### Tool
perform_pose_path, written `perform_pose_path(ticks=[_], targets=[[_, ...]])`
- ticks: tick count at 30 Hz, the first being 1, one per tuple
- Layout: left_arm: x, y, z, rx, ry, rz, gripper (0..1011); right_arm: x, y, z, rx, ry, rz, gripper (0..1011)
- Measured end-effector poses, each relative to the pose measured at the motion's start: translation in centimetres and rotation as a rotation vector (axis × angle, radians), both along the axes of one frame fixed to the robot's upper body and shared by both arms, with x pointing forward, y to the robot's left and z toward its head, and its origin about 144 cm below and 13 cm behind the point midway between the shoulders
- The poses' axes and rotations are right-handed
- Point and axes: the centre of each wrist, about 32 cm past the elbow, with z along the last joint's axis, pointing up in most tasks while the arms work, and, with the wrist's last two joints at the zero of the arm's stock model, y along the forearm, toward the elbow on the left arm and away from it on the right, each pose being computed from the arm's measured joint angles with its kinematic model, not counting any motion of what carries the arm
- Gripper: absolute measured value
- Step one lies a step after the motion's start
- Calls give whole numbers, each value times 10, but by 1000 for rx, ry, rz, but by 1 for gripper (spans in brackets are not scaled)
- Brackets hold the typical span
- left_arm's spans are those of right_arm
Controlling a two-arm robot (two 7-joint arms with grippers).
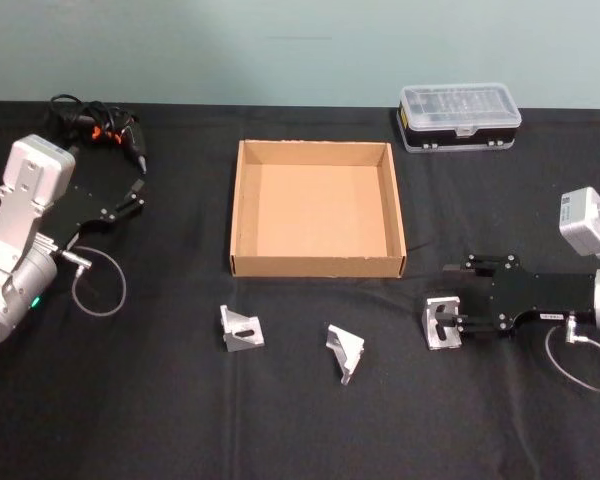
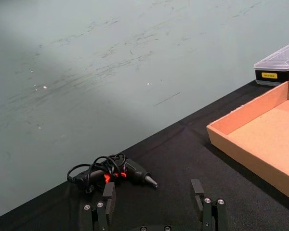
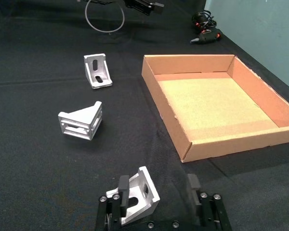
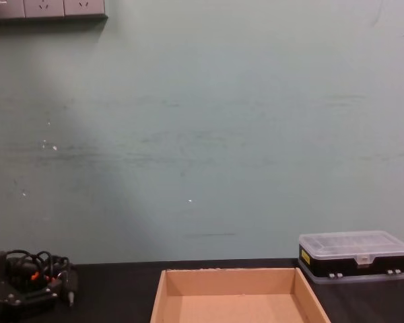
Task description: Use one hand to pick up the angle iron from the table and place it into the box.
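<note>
Three silver angle irons lie on the black table (image 1: pixel 160 400) in front of the tan cardboard box (image 1: pixel 318 266): one on the left (image 1: pixel 241 329), one in the middle (image 1: pixel 345 350), one on the right (image 1: pixel 442 322). My right gripper (image 1: pixel 452 323) is low at the right-hand iron and open. In the right wrist view that angle iron (image 3: pixel 140 196) sits between the fingers (image 3: pixel 123 188), against one and well apart from the other. The box (image 3: pixel 231 144) is empty. My left gripper (image 1: pixel 135 195) is parked at the far left, open and empty.
A black hot glue gun with coiled cable (image 1: pixel 105 128) lies at the back left, just beyond the left gripper (image 2: pixel 153 193). A clear-lidded plastic case (image 1: pixel 459 116) stands at the back right, behind the box. Cables loop off both wrists onto the table.
</note>
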Motion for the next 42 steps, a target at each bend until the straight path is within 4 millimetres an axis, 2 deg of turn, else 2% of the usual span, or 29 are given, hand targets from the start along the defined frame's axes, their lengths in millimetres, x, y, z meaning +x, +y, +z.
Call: perform_pose_path(ticks=[5,6,7,10,13,14,17,23,35,42], targets=[[0,0,0,0,0,0,1011,0,0,0,0,-1,0,627],[0,0,0,0,0,0,1011,0,0,0,0,-1,0,567],[0,0,0,0,0,0,1011,0,0,0,0,-1,0,567],[0,0,0,0,0,0,1011,0,0,0,0,-1,0,447],[0,0,0,0,0,0,1011,0,0,0,0,-1,0,364],[0,0,0,0,0,0,1011,0,0,0,0,-1,0,364],[0,0,0,0,0,0,1011,0,0,0,0,-1,0,224],[0,0,0,0,0,0,1011,0,0,0,0,-1,0,67],[0,0,0,0,0,0,1011,0,0,0,2,-2,-1,54],[0,0,0,0,0,0,1011,0,3,8,114,-51,-21,54]])
